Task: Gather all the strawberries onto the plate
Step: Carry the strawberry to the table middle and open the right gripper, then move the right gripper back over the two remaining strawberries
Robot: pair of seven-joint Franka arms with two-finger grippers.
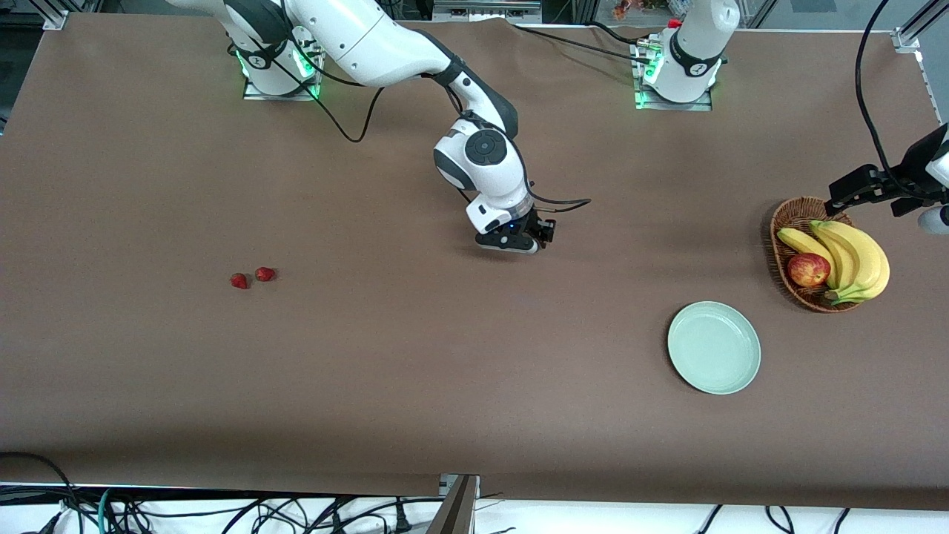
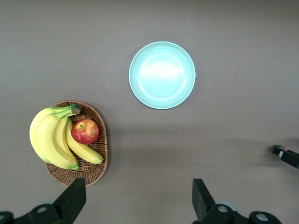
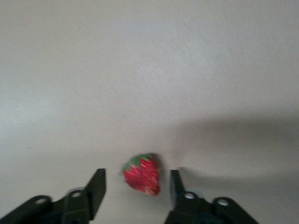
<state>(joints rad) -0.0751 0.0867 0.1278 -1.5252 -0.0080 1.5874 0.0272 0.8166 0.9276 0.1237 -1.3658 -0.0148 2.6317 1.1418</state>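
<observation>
Two strawberries [image 1: 239, 281] [image 1: 265, 274] lie side by side on the table toward the right arm's end. The third strawberry [image 3: 142, 174] lies on the table between the open fingers of my right gripper [image 3: 138, 186], untouched by them. In the front view that gripper [image 1: 523, 245] is low at mid-table and hides the berry. The pale mint-green plate [image 1: 714, 347] is empty and also shows in the left wrist view [image 2: 162, 74]. My left gripper [image 2: 138, 200] is open and empty, held high over the basket's edge [image 1: 852, 189].
A brown wicker basket [image 1: 789, 222] with bananas [image 1: 852, 256] and a red-yellow apple [image 1: 808, 269] stands beside the plate, farther from the front camera, at the left arm's end. A black cable [image 1: 867, 89] hangs above it.
</observation>
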